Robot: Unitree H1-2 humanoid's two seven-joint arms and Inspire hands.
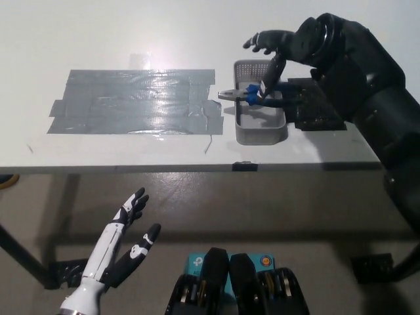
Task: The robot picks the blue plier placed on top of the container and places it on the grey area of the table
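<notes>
The blue-handled plier point(251, 94) lies across the rim of the grey mesh container point(260, 131), its metal jaws pointing left. My black right hand point(277, 54) hovers over the container's far end, open, with the thumb pointing down towards the blue handles; no closed grip is visible. The grey taped area point(134, 102) covers the table to the container's left. My white left hand point(123, 239) rests open at the lower left, below the table's front edge.
A flat black object point(318, 108) lies on the white table point(164, 154) right of the container, partly under my right arm. The table's front edge runs across the middle of the picture, with floor and table legs below it.
</notes>
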